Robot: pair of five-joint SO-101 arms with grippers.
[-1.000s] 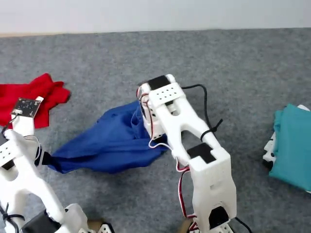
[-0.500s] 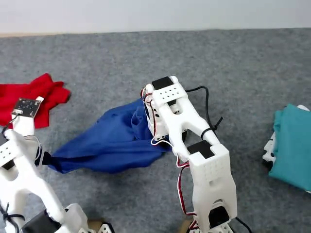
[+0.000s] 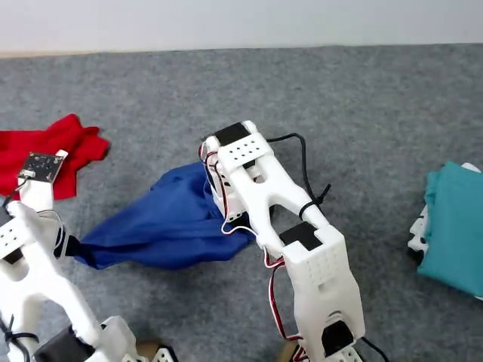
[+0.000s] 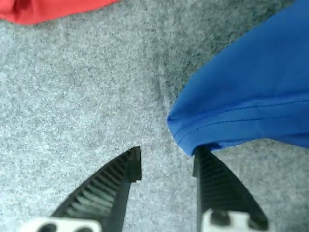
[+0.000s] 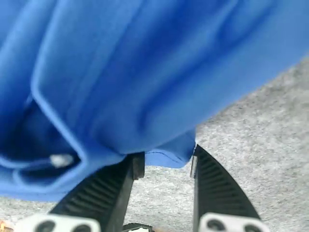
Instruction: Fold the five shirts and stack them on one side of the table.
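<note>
Your left claw [image 4: 167,151] sits low at the left of the grey carpeted table [image 3: 362,113], jaws standing wide with bare carpet between them. Nothing is gripped. The hemmed corner of the crumpled royal-blue cotton shirt [image 4: 251,96] touches the tip of one jaw only and lies outside the gap. That is the relation your next move turns on: the corner is beside the claw, not in it, so I judge you must shift sideways toward the cloth before closing.

Beyond that arm, near the left edge, the rumpled red fabric shirt [image 3: 53,147] lies unfolded, well apart from the blue one.

The blue shirt runs long from its narrow point at your left claw, widening rightward and away toward the middle of the table, where it bunches under your right arm. Each claw is at its own end of that axis.

Your right claw [image 5: 168,159] is right against the bunched end. Its jaws are also apart, with carpet showing between them. A fold of hem dips between the tips, and the rest of the cloth lies draped above them. It does not look pinched.

At the right edge, a flat folded teal cloth shirt [image 3: 456,226] rests on something white [image 3: 417,228], probably the start of the stack.
</note>
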